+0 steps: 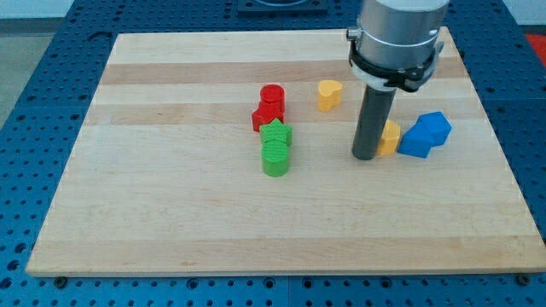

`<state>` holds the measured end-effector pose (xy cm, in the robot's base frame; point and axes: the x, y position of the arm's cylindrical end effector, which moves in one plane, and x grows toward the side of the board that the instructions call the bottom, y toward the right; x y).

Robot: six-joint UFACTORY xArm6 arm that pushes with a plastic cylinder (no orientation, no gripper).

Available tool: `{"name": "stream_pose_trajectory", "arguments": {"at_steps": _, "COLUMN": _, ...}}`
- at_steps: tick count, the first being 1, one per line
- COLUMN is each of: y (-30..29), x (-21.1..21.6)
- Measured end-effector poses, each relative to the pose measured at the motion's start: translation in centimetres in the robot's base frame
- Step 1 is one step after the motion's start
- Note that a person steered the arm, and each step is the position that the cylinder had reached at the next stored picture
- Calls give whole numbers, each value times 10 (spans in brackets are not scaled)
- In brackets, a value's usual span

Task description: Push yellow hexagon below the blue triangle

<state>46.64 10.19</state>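
The yellow hexagon (391, 137) lies right of centre on the wooden board (171, 213), partly hidden behind my rod. My tip (366, 157) rests on the board against the hexagon's left side. Two blue blocks touch each other just right of the hexagon: a blue block at the view's lower side (416, 141) and another blue block (434, 128) up and to the right. I cannot tell which of them is the triangle. The lower blue block touches the hexagon's right side.
A yellow heart-like block (329, 94) lies up and left of my tip. Two red blocks (270, 107) sit near the centre, with a green star (276, 133) and a green round block (275, 159) just below them.
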Motion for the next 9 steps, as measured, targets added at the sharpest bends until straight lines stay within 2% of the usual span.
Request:
{"name": "stream_pose_trajectory", "arguments": {"at_steps": 1, "y": -29, "x": 0}}
{"name": "stream_pose_trajectory", "arguments": {"at_steps": 2, "y": -42, "x": -35}}
{"name": "stream_pose_trajectory", "arguments": {"at_steps": 3, "y": -38, "x": -66}}
{"name": "stream_pose_trajectory", "arguments": {"at_steps": 4, "y": -22, "x": -73}}
{"name": "stream_pose_trajectory", "arguments": {"at_steps": 7, "y": 16, "x": -69}}
{"name": "stream_pose_trajectory", "arguments": {"at_steps": 9, "y": 16, "x": -28}}
